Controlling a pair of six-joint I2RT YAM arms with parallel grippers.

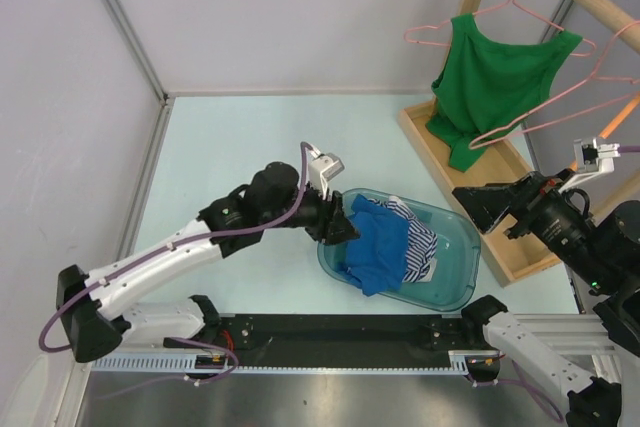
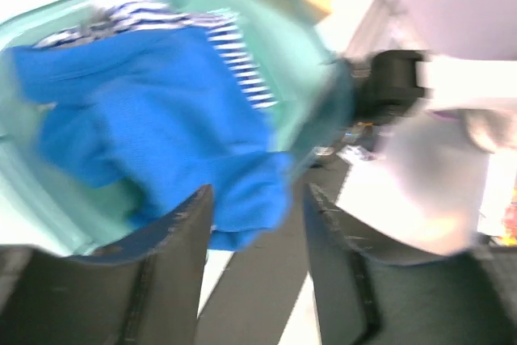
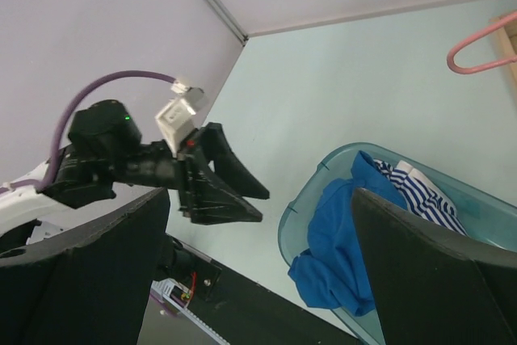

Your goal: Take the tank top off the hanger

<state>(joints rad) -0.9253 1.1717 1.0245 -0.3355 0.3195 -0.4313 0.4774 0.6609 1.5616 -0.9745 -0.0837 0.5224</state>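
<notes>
Green tank top (image 1: 505, 77) hangs well clear; both jaws apart, left at bin (image 1: 462, 277) rim

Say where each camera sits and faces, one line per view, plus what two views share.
Top external: high at the near edge, looking down on the table; left hand and right hand show.
Left wrist: behind the left hand, facing the blue garment in the bin; own fingers show.
Right wrist: behind the right hand, facing the left hand and bin; own fingers show.
Shared: both wrist views show the bin and blue garment.
</notes>
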